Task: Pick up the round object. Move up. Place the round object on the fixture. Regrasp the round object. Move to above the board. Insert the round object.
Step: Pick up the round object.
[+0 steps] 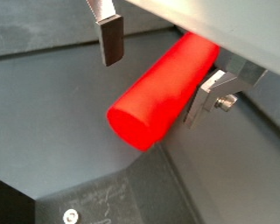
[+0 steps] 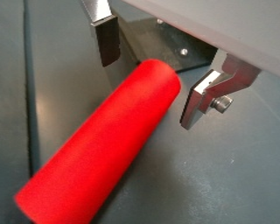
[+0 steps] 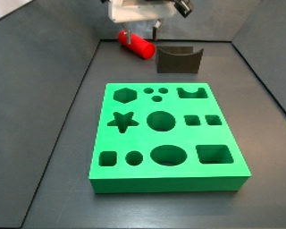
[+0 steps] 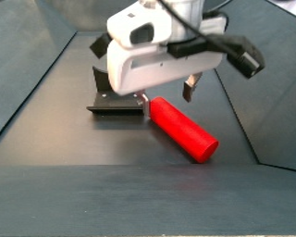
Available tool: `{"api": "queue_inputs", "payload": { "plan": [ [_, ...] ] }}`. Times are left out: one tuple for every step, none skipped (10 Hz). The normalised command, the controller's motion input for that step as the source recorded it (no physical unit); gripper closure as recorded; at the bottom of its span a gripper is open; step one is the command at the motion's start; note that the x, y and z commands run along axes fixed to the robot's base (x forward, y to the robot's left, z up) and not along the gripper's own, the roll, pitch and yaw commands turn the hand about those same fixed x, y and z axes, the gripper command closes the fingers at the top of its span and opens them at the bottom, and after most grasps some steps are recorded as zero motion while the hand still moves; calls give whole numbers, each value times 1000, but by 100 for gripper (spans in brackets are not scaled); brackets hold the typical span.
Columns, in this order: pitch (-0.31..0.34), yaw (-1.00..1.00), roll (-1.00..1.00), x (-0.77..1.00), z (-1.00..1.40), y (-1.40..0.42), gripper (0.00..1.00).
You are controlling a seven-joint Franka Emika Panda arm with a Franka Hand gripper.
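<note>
A smooth bright red peg [image 4: 183,130] lies flat on the table beside a dark grey notched fixture [image 3: 178,59], which sits at its 3 o'clock in a side view, with the green holed board [image 3: 166,135] lying nearer.

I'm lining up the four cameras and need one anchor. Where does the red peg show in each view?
Wrist view: the red peg lies between the gripper fingers.
Wrist view: peg runs out from between the fingers.
Side view: peg lies beyond the green board, beside the fixture.
Side view: peg lies under the gripper.
Shared landmark: the gripper.
</note>
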Motion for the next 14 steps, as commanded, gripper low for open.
{"api": "queue_inputs", "payload": {
  "plan": [
    [91,14,-269,83,-506,0,0],
    [91,0,-287,74,-403,26,0],
    [21,0,-233,0,-189,37,0],
    [0,0,-177,0,-114,11,0],
    [0,0,-234,0,-211,17,0],
    [0,0,-180,0,-189,0,0],
    [0,0,-234,-11,-271,0,0],
    [0,0,-124,0,-97,0,0],
    [0,0,-43,0,-46,0,0],
    [0,0,-43,0,-14,0,0],
    [0,0,0,0,0,0,100],
    [0,0,0,0,0,0,100],
    [0,0,0,0,0,0,100],
    [0,0,0,0,0,0,100]
  ]
}}
